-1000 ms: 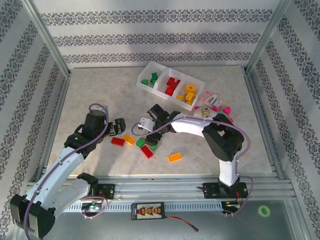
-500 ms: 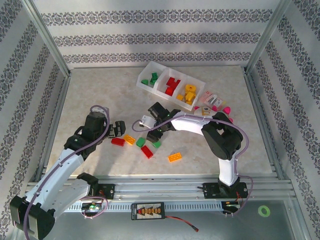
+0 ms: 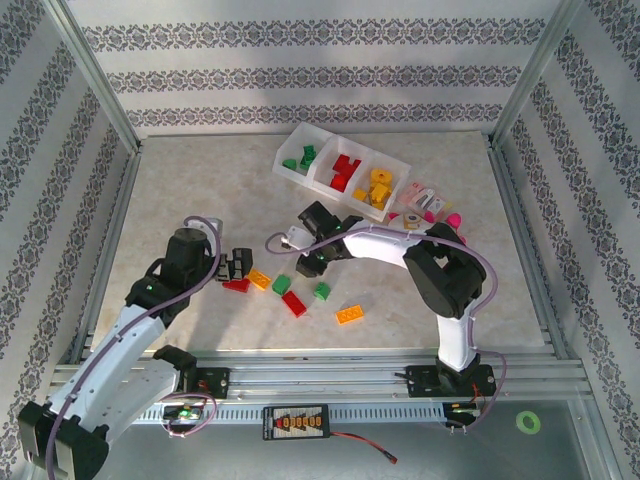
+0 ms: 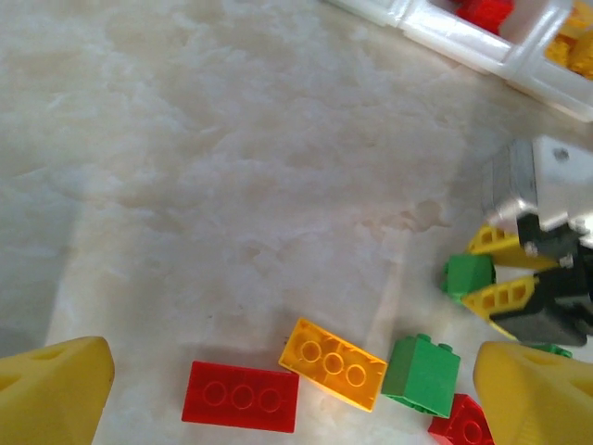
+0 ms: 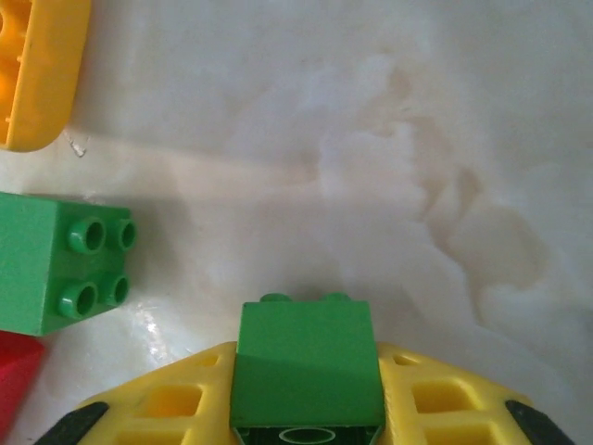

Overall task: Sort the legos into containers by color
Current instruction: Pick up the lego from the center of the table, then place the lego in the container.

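The left end effector (image 3: 240,267) hangs with its fingers spread wide, well above a red lego (image 3: 236,284) and an orange lego (image 3: 259,279) that lie side by side on the bench (image 3: 180,190). To their right, the right end effector (image 3: 312,262) pinches a green lego (image 5: 308,371) close to the bench surface. Farther back and to the right sits the three-compartment tray (image 3: 300,180), with green, red and orange pieces each in a separate compartment.

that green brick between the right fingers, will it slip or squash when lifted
Probably rigid: the green brick shows crisp square edges between the yellow fingers. Its faces look glossy, so it might slip. Small, so likely light.
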